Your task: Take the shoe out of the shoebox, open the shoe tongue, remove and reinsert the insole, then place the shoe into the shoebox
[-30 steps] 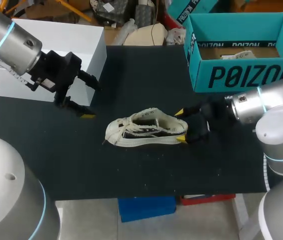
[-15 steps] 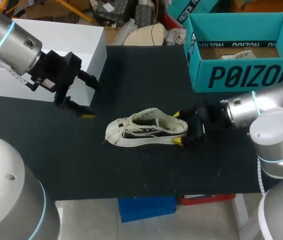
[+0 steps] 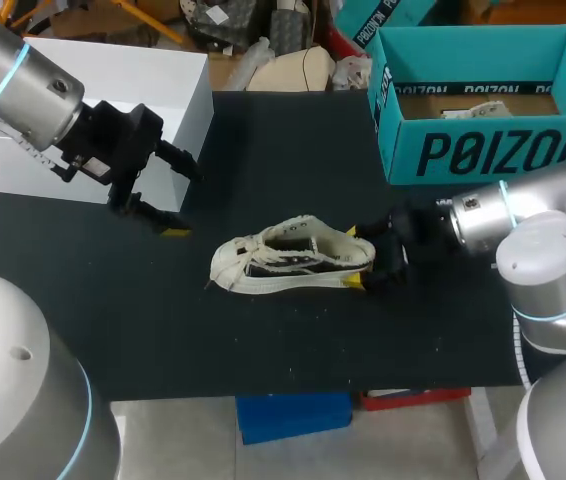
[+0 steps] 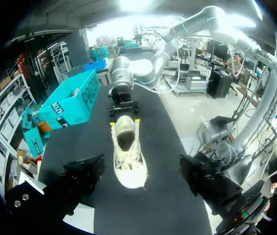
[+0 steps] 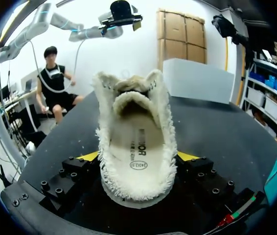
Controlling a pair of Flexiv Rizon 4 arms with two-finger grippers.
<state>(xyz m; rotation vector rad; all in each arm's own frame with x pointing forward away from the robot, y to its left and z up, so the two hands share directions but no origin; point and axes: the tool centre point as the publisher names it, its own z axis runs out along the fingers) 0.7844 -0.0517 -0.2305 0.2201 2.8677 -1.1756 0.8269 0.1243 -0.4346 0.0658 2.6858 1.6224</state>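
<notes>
Shoe [image 3: 288, 258] rests mid-counter [image 3: 263, 340], outside the teal shoebox [image 3: 483, 150].
The right gripper [image 3: 353, 256] clasps its heel from both sides; the left gripper [image 3: 183, 200] hangs spread wide and empty, well apart, near a white box [image 3: 113, 90].

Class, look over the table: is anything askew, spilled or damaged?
Only the shoe stands out: its rim is frayed and fuzzy all round, perhaps by design. It stands upright on the table, outside the shoebox; nothing is spilled.
</notes>
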